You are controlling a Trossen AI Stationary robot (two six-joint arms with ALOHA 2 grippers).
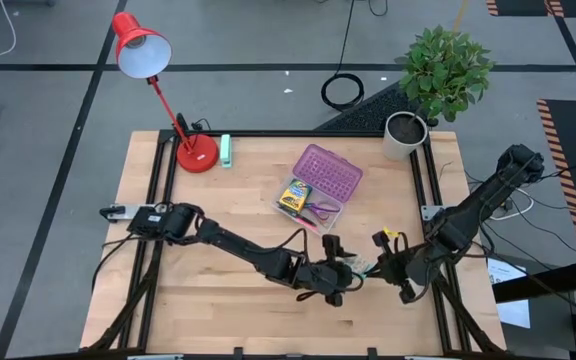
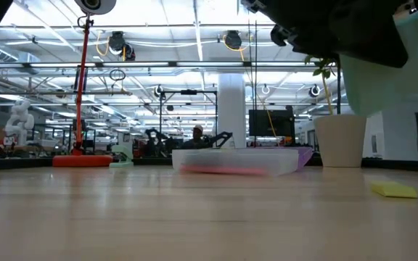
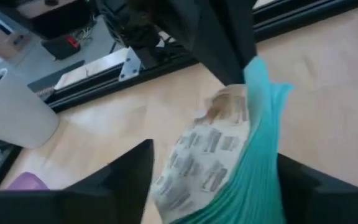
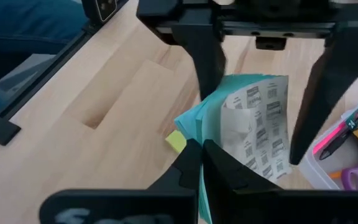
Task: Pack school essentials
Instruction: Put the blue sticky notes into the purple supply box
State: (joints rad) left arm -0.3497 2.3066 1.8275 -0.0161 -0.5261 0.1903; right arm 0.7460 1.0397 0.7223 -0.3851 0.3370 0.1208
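Observation:
The small patterned pack (image 1: 365, 268), teal with a printed paper face (image 3: 210, 155), hangs in the air between both grippers near the table's front right. My left gripper (image 1: 346, 275) reaches in from the left and is closing around it. My right gripper (image 1: 383, 265) comes from the right and is shut on its edge. A tiny yellow eraser (image 4: 176, 142) lies on the table under them. The crayon box (image 1: 293, 195), purple-handled scissors (image 1: 321, 210) and pens (image 4: 334, 138) lie inside the clear case (image 1: 318, 185). My left gripper has the pack between its two fingers (image 3: 126, 180), which are still open on either side of it. They come in about level from the table's left. The pack hangs between them and is clear of the table. My right gripper pinches the pack's teal edge (image 4: 191, 127) between its fingertips (image 4: 219, 162). It comes from the table's right, opposite the left gripper. The pack stands out beyond the fingers, lifted clear.
The case's purple lid (image 1: 330, 168) lies open behind it. A red desk lamp (image 1: 193, 150), a mint-green block (image 1: 225, 150) and a potted plant (image 1: 405, 135) stand along the far edge. Bare wood lies at the front left.

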